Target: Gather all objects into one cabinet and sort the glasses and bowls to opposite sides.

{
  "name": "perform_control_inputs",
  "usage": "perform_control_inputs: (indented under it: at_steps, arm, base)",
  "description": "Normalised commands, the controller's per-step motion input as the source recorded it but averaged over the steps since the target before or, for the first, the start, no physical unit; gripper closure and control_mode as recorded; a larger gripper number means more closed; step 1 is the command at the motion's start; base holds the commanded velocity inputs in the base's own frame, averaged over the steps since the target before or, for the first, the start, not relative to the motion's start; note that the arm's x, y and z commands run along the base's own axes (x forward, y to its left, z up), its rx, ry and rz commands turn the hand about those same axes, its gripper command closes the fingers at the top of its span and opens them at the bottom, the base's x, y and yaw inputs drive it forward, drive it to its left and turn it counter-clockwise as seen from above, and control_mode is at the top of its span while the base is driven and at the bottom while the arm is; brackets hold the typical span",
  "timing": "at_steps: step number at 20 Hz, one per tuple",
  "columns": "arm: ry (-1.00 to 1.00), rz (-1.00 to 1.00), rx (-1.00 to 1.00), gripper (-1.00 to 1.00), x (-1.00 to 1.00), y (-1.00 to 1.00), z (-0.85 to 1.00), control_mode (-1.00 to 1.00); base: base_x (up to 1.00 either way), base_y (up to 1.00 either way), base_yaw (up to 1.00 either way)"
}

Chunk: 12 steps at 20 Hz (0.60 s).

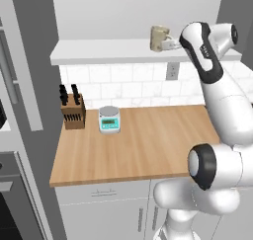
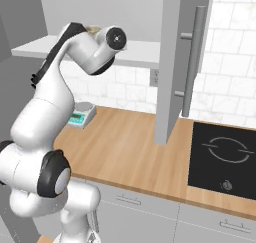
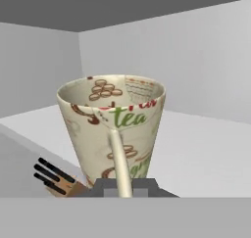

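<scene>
Cream mug [image 3: 112, 127] (by handle) above shelf [image 1: 99, 51]

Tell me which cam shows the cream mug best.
Hand view: the cream mug sits close, print, rim and handle clear, the shut jaws on its handle. Left base view shows it small and sideways above the cabinet shelf. Right base view has it mostly hidden behind the arm.

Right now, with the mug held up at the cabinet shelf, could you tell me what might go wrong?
1. The gripper pinches only the thin handle of the cream mug, so the mug might swing or slip when moved.
2. In the left base view the mug sits near the front edge of the shelf; released there, it could tip off onto the counter.
3. The open cabinet door stands close beside the arm.
</scene>
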Motion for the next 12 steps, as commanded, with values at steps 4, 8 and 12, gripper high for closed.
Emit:
perform_control_inputs:
  at_steps: [4,8,12]
  arm:
    - [0.00,0.00,0.00,1.00,-1.00,0.09,0.00,-1.00]
    - [0.02,0.00,0.00,1.00,-1.00,0.20,-0.05,-1.00]
    - [0.19,-0.02,0.00,1.00,-1.00,0.27,-0.28,-1.00]
  base:
    - [0.00,0.00,0.00]
    - [0.00,0.00,0.00]
    - [0.00,0.00,0.00]
